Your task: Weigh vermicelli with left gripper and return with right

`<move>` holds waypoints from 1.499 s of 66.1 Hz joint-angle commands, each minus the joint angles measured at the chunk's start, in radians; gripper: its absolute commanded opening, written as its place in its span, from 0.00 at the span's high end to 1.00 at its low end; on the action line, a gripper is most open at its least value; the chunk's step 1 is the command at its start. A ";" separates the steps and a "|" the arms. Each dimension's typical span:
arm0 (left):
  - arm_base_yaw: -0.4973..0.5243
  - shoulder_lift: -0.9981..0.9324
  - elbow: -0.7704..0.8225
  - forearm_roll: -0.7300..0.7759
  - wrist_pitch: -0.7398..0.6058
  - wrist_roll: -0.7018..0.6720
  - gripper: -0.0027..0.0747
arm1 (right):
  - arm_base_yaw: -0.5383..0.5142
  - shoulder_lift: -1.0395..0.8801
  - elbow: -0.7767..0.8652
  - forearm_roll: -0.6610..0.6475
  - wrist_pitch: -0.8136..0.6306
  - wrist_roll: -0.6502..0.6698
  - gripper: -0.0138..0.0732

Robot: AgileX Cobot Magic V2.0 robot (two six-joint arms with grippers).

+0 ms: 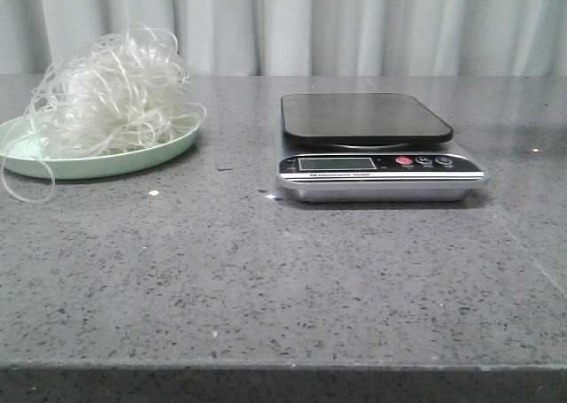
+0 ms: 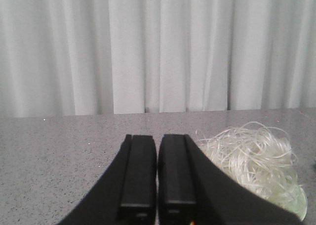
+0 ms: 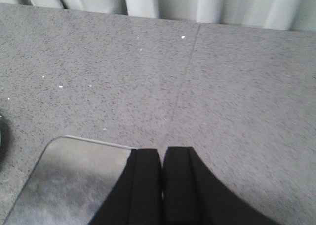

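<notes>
Loosely vermicelli (image 1: 111,89) overhanging plate (image 1: 106,162) edge

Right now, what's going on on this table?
Nothing is being handled yet. The vermicelli sits heaped on the pale green plate at the left of the table, and the kitchen scale stands bare beside it. The left gripper is shut near the noodles, and the right gripper is shut by the scale. Weighing hasn't begun.

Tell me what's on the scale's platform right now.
Nothing: the scale's dark platform is bare. The vermicelli sits on the green plate to its left. Under the noodles, the plate's middle is hidden.
</notes>
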 commanded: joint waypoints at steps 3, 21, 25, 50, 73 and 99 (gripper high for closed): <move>0.003 0.010 -0.025 -0.004 -0.085 -0.006 0.79 | -0.037 -0.183 0.125 -0.008 -0.153 -0.004 0.67; 0.003 0.010 -0.025 -0.004 -0.076 -0.006 0.79 | -0.086 -0.525 0.406 -0.008 -0.218 -0.004 0.67; 0.003 0.010 -0.025 -0.004 -0.069 -0.006 0.79 | -0.086 -0.610 0.474 -0.008 -0.236 -0.004 0.67; 0.003 0.010 -0.025 -0.004 -0.067 -0.006 0.79 | -0.086 -1.007 0.789 -0.008 -0.321 -0.004 0.67; 0.003 0.010 -0.025 -0.004 -0.067 -0.006 0.79 | -0.086 -1.047 0.852 -0.008 -0.352 -0.004 0.67; 0.003 0.010 -0.025 -0.004 -0.067 -0.006 0.79 | -0.086 -1.047 0.852 -0.008 -0.348 -0.004 0.67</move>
